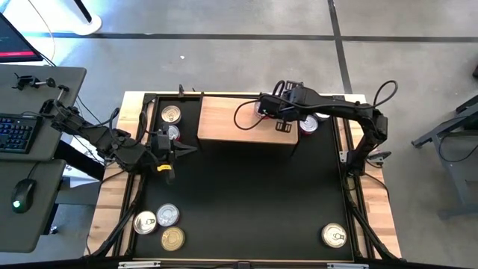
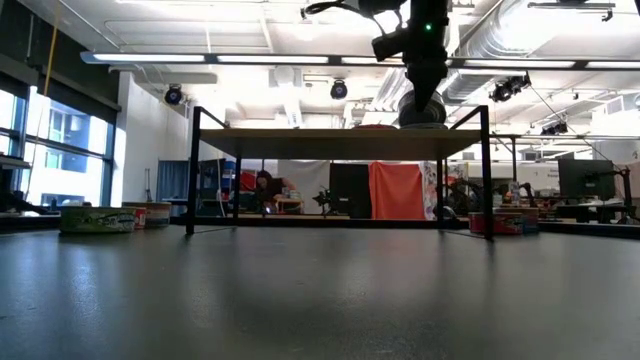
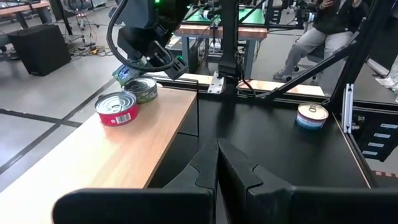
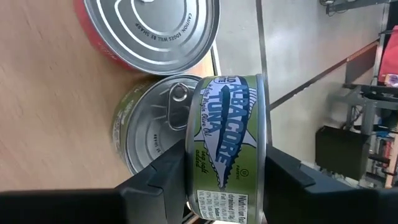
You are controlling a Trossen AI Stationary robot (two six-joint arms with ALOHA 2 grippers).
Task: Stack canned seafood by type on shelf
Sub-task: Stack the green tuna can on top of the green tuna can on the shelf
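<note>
Right gripper [image 4: 227, 180]: over the far right corner of the light wooden shelf on black legs [image 1: 228, 119], fingers clamped on the lid and base of a green-labelled round tuna tin [image 4: 229, 146] held on edge; label reads "ALBACORE TUNA", "no salt added".

Directly beneath the held tin: a second green-sided round tin with silver pull-tab lid [image 4: 155, 127], flat on the shelf.

Just beside that: a red-sided round tin with silver lid [image 4: 155, 28], rim embossed "CAUTION: EDGES WILL BE SHARP".

Left gripper [image 3: 217, 163]: high over the black mat [image 1: 246, 202] off the shelf's left end, fingers together, empty.

Near the left gripper, on the mat: two silver-lidded tins [image 1: 171, 114].
</note>
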